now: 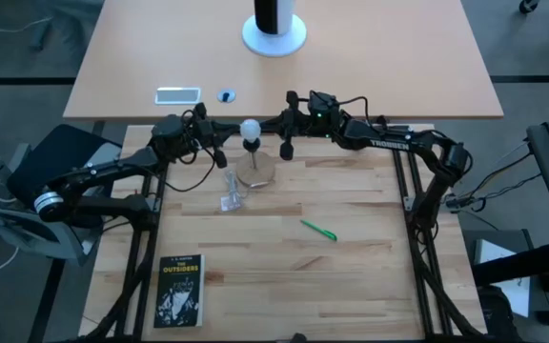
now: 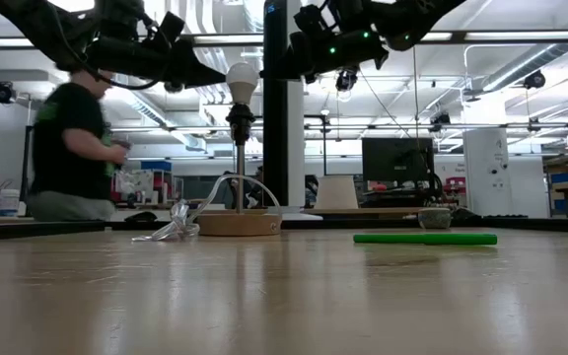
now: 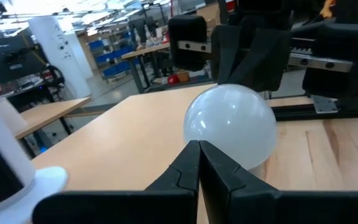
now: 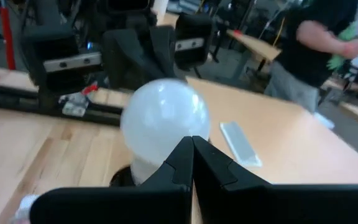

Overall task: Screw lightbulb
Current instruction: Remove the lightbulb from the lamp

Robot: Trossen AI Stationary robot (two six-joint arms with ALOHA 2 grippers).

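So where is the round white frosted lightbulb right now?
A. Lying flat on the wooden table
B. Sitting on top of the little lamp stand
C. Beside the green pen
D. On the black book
B. The round white frosted lightbulb sits upright on top of the lamp stand, above its round wooden base, with both arms' grippers close beside it.

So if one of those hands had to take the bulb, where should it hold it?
Probably around the round globe of the bulb, coming in level from the side. It stands upright on the lamp stand, so only the globe is exposed. The left hand and right hand flank it, fingers shut.
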